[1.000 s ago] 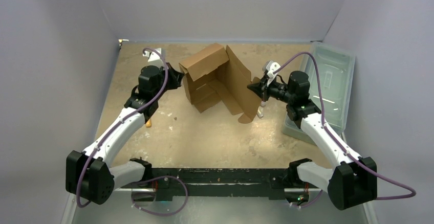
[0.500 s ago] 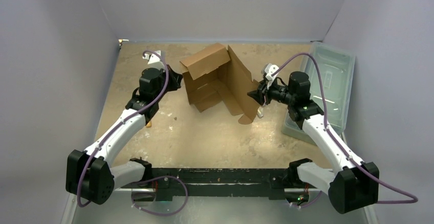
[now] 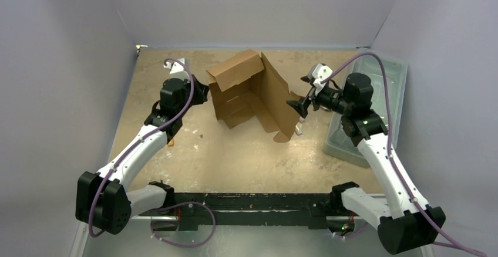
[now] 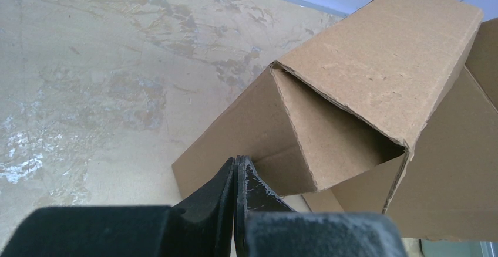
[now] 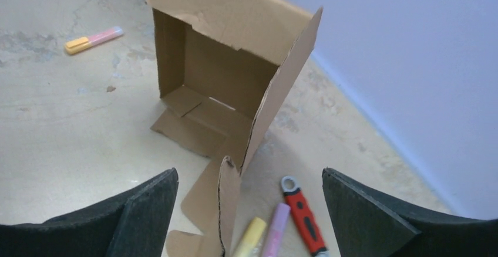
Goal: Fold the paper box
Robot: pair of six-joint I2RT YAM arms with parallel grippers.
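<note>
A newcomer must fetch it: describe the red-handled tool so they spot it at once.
Find the half-folded brown cardboard box on the beige table. At the foot of its tall standing flap, three small things lie together. The red-handled tool with a silver ring end lies farthest from the flap; its neighbours are a yellow pen and a pale purple pen.

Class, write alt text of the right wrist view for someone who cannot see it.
A half-folded brown box stands open, one side panel sticking out toward the camera. The open right end effector frames it; a wrench and two markers lie beside the panel.
</note>
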